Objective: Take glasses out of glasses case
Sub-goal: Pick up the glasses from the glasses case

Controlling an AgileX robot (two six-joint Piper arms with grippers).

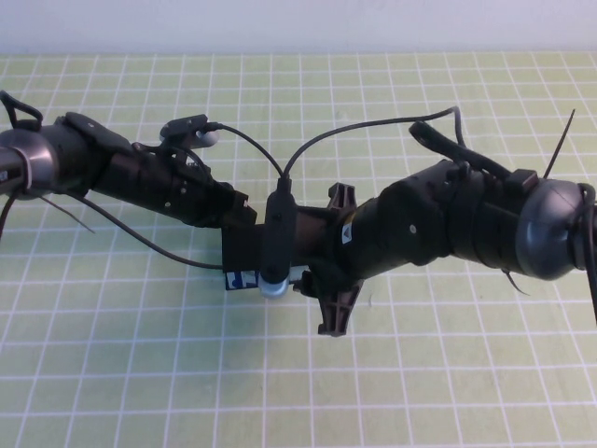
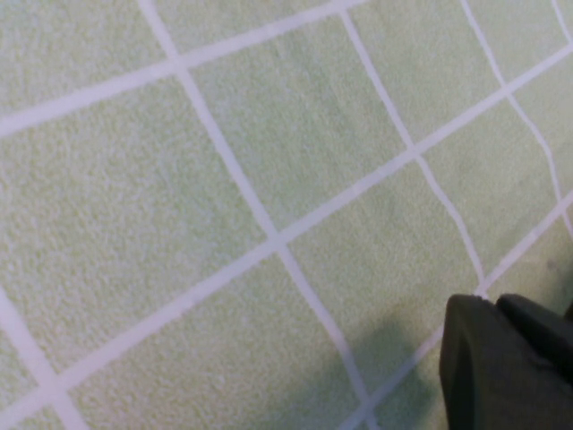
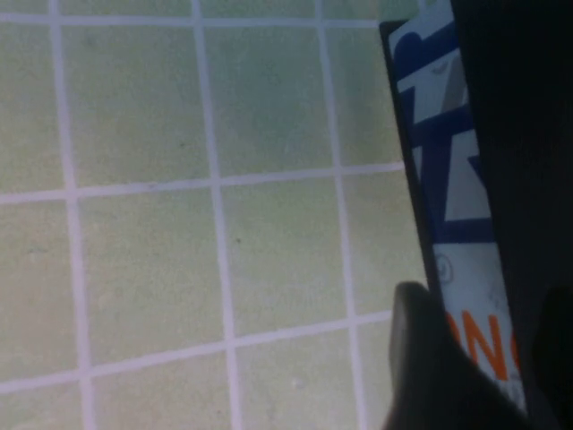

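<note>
From the high view, two black arms met over one rectangular black glasses case with a light-blue printed front [image 1: 244,278] at mid worktop [image 1: 448,373]. The left end effector [image 1: 238,210] and right end effector [image 1: 308,266] sat at the case; neither one's spread could be told.

The left wrist view showed green gridded mat and a dark finger at the lower right.

In the right wrist view, one dark finger [image 3: 430,376] overlapped the case's blue, white and orange print.

A robot test bench or lab setup, by the look of it: the table [image 1: 112,373] is covered in a pale green mat ruled with a white grid (nothing homely about it), backed by a plain white wall [image 1: 298,23], with two cabled robot arms over it
</note>
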